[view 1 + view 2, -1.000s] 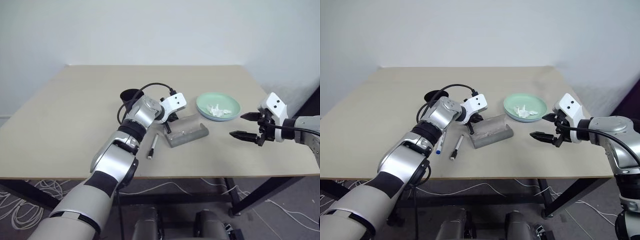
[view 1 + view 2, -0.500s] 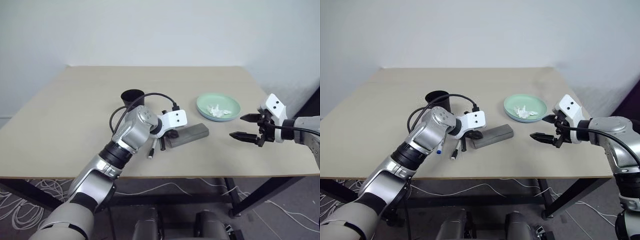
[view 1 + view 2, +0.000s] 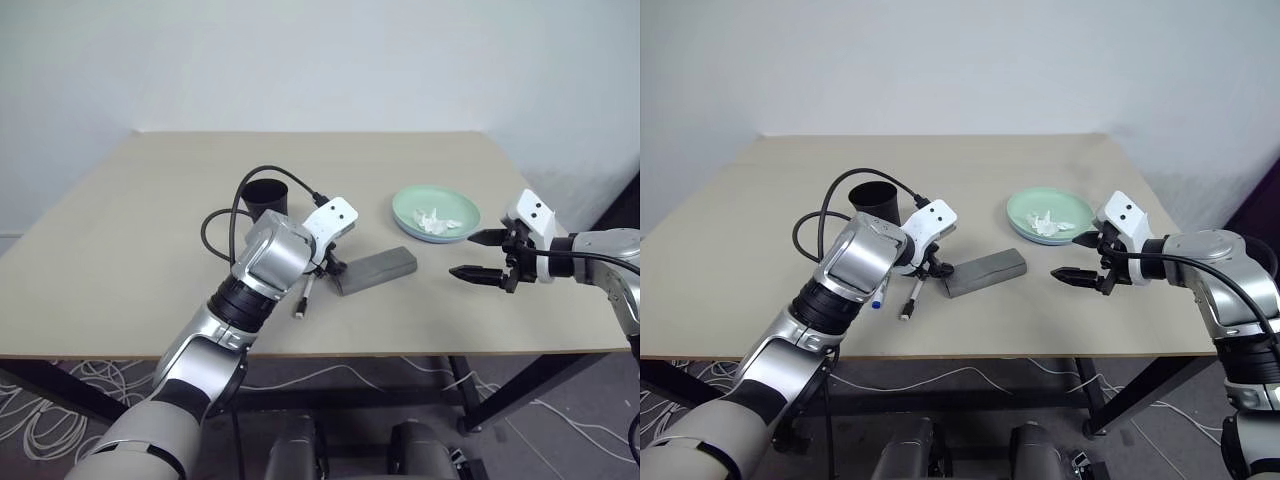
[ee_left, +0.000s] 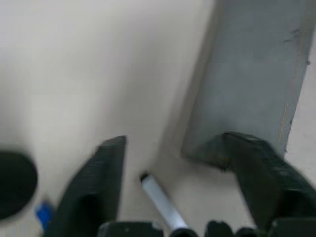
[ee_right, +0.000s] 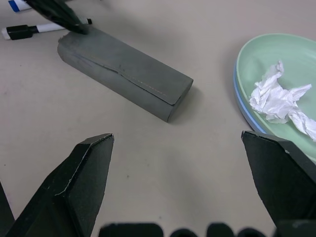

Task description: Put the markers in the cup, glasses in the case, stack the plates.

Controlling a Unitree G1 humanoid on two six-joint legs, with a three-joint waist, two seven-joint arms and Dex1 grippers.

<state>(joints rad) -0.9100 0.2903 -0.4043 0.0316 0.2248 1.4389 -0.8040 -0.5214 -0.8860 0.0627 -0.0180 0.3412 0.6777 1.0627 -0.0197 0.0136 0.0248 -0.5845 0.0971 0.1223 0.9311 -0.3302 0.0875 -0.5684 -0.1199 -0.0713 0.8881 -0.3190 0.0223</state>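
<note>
The grey case (image 3: 375, 270) lies closed at the frame's centre. The left gripper (image 3: 332, 266) hangs released at its left end, one fingertip touching it, over the black-capped marker (image 3: 303, 297). The right gripper (image 3: 483, 255), spread wide and empty, hovers right of the case, below the stacked plates (image 3: 436, 213).

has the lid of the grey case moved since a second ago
Yes. The case now lies shut and flat on the table; a second ago its lid stood raised toward the green plate. The left gripper stands open at its near end.
</note>
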